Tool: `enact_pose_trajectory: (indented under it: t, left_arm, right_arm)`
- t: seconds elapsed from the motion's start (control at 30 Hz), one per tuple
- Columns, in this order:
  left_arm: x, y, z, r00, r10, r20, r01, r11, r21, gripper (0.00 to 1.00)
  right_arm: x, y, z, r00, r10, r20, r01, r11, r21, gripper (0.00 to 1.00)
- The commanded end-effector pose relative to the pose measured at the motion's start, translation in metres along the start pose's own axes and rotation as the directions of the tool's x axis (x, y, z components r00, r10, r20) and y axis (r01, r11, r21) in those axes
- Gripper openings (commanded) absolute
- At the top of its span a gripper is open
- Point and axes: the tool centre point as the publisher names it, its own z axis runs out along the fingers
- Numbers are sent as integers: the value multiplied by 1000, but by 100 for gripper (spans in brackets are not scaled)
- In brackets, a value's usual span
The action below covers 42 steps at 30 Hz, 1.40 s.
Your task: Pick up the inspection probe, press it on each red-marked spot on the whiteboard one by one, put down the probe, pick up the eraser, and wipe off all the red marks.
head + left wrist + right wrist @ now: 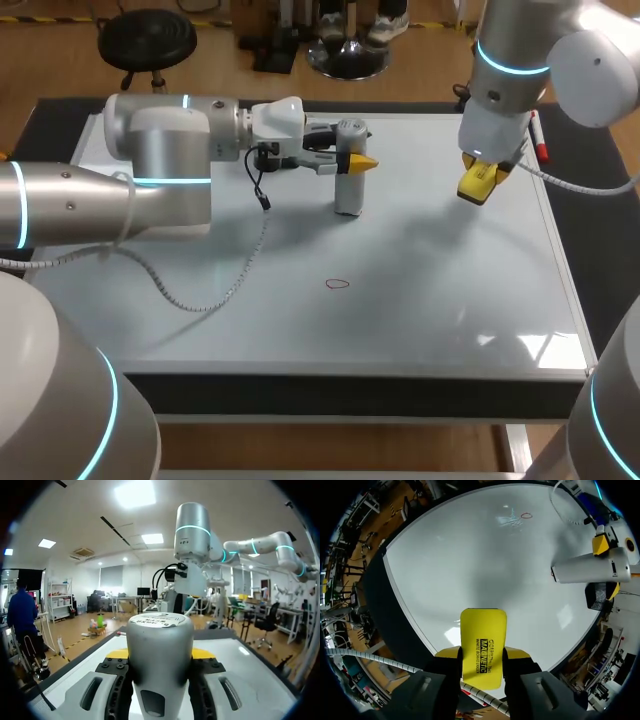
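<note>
Two arms are over the whiteboard [430, 300], each with a tool in its grip.

Left arm: comes in from the left and lies level across the far half of the board. Left gripper [360, 162] is clamped on the inspection probe [348, 195], with a yellow-tipped finger [202, 653] on either side of the silver body, just below its cap. The probe stands upright, lower end down at the board surface, near the middle of the far half. A thin cable [200, 295] hangs from the left wrist and trails in a loose curve over the board toward the near left.

Right arm: drops in from the far right corner. Right gripper [482, 653] is pinching the eraser [483, 630], a flat yellow block squeezed between both fingers with its end sticking out past the tips. It hangs above the board near the far right, clear of the surface, well apart from the probe. From the right wrist the probe shows off to one side of the eraser, with the left gripper's yellow tips on it.

Board: one red mark [338, 284], a small drawn loop, sits in the near-middle area, nearer than the probe and apart from it. Neither tool touches it. No other red spots can be made out on the white surface.

Far right edge: a red marker pen [540, 148] lies along the board's rim, just behind the right arm.
</note>
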Motion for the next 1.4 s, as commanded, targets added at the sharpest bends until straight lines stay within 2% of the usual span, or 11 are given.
enact_pose_trajectory:
  t: [0.03, 0.5, 1.4]
  left_arm:
    - [-1, 0, -2, 1000, -1, 2, 1, 1000, -4, 0]
    - [-6, -25, -16, 1000, 3, -27, -3, 1000, -11, 0]
    - [-66, -96, -20, 986, 58, -157, -60, 998, -11, 0]
  right_arm:
    - [0, -1, 0, 1000, -1, -2, 1, 1000, 2, 0]
    - [0, -1, 0, 1000, -1, -2, 1, 1000, 2, 0]
    - [0, -1, 0, 1000, -1, -2, 1, 1000, 2, 0]
